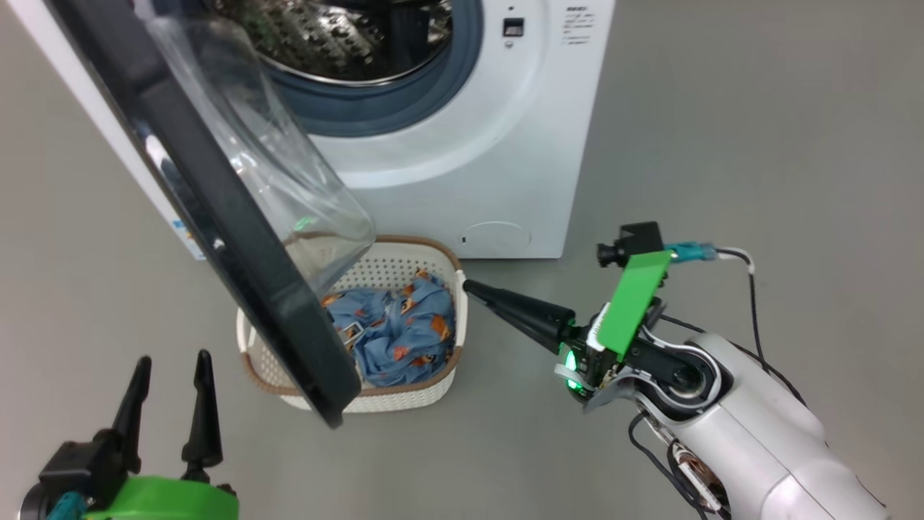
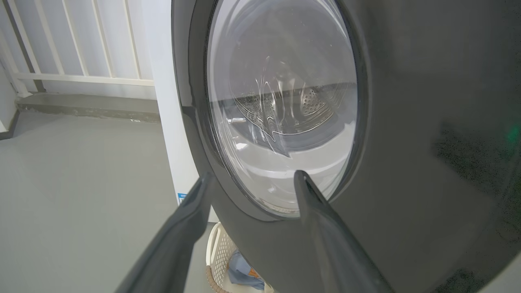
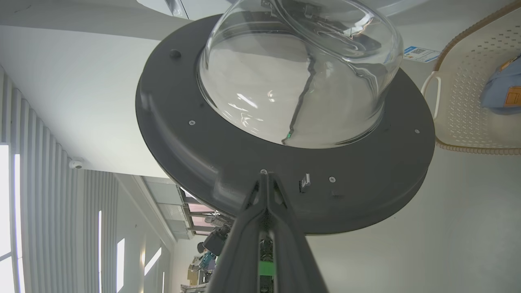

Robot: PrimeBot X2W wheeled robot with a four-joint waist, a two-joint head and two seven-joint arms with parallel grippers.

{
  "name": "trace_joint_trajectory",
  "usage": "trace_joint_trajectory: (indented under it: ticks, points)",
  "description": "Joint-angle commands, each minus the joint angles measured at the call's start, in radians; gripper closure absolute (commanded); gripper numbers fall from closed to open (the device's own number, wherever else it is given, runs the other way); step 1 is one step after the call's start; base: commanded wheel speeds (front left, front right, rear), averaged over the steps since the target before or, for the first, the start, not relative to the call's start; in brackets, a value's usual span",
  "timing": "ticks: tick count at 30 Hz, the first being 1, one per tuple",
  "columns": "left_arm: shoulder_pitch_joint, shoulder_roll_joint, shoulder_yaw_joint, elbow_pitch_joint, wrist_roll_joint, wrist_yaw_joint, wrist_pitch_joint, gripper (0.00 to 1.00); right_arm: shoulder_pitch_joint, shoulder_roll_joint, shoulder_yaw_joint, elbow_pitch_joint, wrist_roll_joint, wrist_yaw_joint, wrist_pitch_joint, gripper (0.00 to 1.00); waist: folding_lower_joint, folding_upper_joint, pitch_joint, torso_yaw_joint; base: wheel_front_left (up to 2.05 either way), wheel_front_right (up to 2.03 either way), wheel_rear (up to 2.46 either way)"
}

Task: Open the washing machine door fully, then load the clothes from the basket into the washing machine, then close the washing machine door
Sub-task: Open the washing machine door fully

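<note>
The washing machine (image 1: 462,144) stands at the top with its steel drum (image 1: 339,36) showing. Its door (image 1: 238,238) is swung out toward me, black ring edge-on, glass bowl (image 1: 289,166) hanging over the basket (image 1: 404,393). Blue printed clothes (image 1: 397,328) lie in the basket, partly hidden by the door. My left gripper (image 1: 172,357) is open at the lower left, short of the door's outer face (image 2: 407,142). My right gripper (image 1: 468,287) is shut with nothing in it, its tip by the basket's right rim, pointing at the door's inner side (image 3: 244,162).
Grey floor (image 1: 758,144) spreads around the machine. A white railing (image 2: 73,61) and a low kerb run behind the machine's left side. The right arm's cables (image 1: 751,303) trail at the right.
</note>
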Motion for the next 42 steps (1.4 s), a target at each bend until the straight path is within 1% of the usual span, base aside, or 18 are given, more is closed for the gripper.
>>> trace_joint_trajectory:
  ticks: [1,2,3,4,11,17,21,23,25,27,31,35,38,39,42]
  points:
    - [0.001,0.021,0.039,-0.028,0.013,-0.003,-0.008,0.0,0.02,0.005,-0.012,-0.039,0.002,0.002,-0.029,1.0,0.0,-0.0001,-0.026,-0.031,0.0,0.0,0.0]
    - [0.007,0.019,0.043,-0.03,0.015,-0.003,-0.008,0.0,0.029,0.002,-0.021,-0.049,0.0,0.002,-0.048,0.99,0.0,-0.0001,-0.03,-0.037,0.0,0.0,0.0]
    - [0.01,0.018,0.047,-0.029,0.016,-0.003,-0.008,0.0,0.036,-0.002,-0.032,-0.058,-0.007,0.002,-0.075,0.57,0.0,-0.0001,-0.034,-0.044,0.0,0.0,0.0]
    - [0.013,0.017,0.051,-0.029,0.016,-0.003,-0.008,0.0,0.041,-0.005,-0.044,-0.067,-0.021,0.002,-0.11,0.0,0.0,-0.0001,-0.035,-0.049,0.0,0.0,0.0]
    - [0.022,0.016,0.052,-0.026,0.02,-0.003,-0.008,0.0,0.064,-0.028,-0.121,-0.122,-0.142,0.002,-0.338,0.0,0.0,-0.0001,-0.047,-0.073,0.0,0.0,0.0]
    - [0.035,0.014,0.051,-0.028,0.022,-0.003,-0.008,0.0,0.075,-0.069,-0.111,-0.135,-0.341,0.002,-0.519,0.0,0.0,-0.0001,-0.059,-0.079,0.0,0.0,0.0]
    - [0.047,0.012,0.054,-0.031,0.026,-0.003,-0.008,0.0,0.086,-0.088,-0.106,-0.116,-0.466,0.002,-0.645,0.0,0.0,-0.0001,-0.072,-0.08,0.0,0.0,0.0]
    - [0.054,0.011,0.058,-0.036,0.027,-0.003,-0.008,0.0,0.091,-0.1,-0.104,-0.096,-0.532,0.002,-0.689,0.0,0.0,-0.0001,-0.075,-0.081,0.0,0.0,0.0]
    - [0.06,0.009,0.062,-0.041,0.028,-0.003,-0.008,0.0,0.097,-0.107,-0.112,-0.064,-0.592,0.002,-0.714,0.0,0.0,-0.0001,-0.078,-0.083,0.0,0.0,0.0]
    - [0.067,0.008,0.067,-0.045,0.03,-0.003,-0.008,0.0,0.097,-0.117,-0.125,-0.033,-0.682,0.002,-0.731,0.0,0.0,-0.0001,-0.081,-0.086,0.0,0.0,0.0]
    - [0.08,0.006,0.079,-0.056,0.033,-0.003,-0.008,0.0,0.121,-0.109,-0.199,-0.005,-0.857,0.002,-0.746,0.0,0.0,-0.0001,-0.086,-0.091,0.0,0.0,0.0]
    - [0.092,0.002,0.087,-0.066,0.036,-0.003,-0.008,0.0,0.187,-0.063,-0.339,-0.034,-1.011,0.002,-0.748,0.0,0.0,-0.0001,-0.091,-0.096,0.0,0.0,0.0]
    - [0.102,-0.001,0.091,-0.072,0.039,-0.003,-0.008,0.0,0.248,-0.023,-0.425,-0.071,-1.145,0.002,-0.748,0.0,0.0,-0.0001,-0.094,-0.1,0.0,0.0,0.0]
    - [0.102,-0.001,0.091,-0.072,0.039,-0.003,-0.008,0.0,0.248,-0.023,-0.425,-0.071,-1.145,0.002,-0.748,0.0,0.0,-0.0001,-0.094,-0.1,0.0,0.0,0.0]
    - [0.106,-0.004,0.096,-0.079,0.041,-0.003,-0.008,0.0,0.304,0.01,-0.487,-0.108,-1.288,0.002,-0.748,0.0,0.0,-0.0001,-0.095,-0.103,0.0,0.0,0.0]
